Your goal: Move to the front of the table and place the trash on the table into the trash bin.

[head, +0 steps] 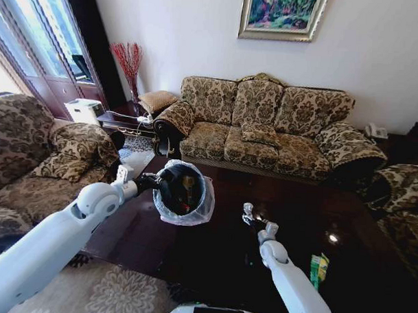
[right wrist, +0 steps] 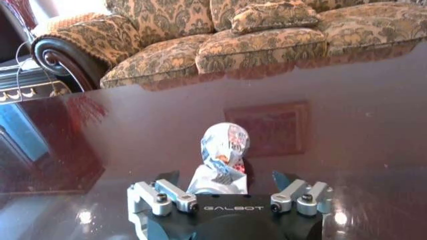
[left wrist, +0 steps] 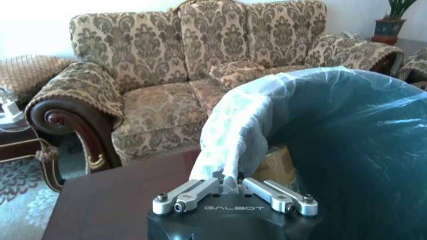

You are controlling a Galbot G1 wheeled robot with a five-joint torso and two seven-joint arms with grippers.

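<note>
Silvery can [right wrist: 225,150] between open right gripper [right wrist: 230,186]

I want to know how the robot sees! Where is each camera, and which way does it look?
Head view: up on the robot's head, looking down at the glossy dark red-brown table; both white arms show.
Left wrist view: on the left wrist, behind the left gripper pinching the black bin's whitish bag liner.
Right wrist view: on the right wrist, behind the open right gripper around a crumpled silvery can.
All face the patterned sofa.
</note>
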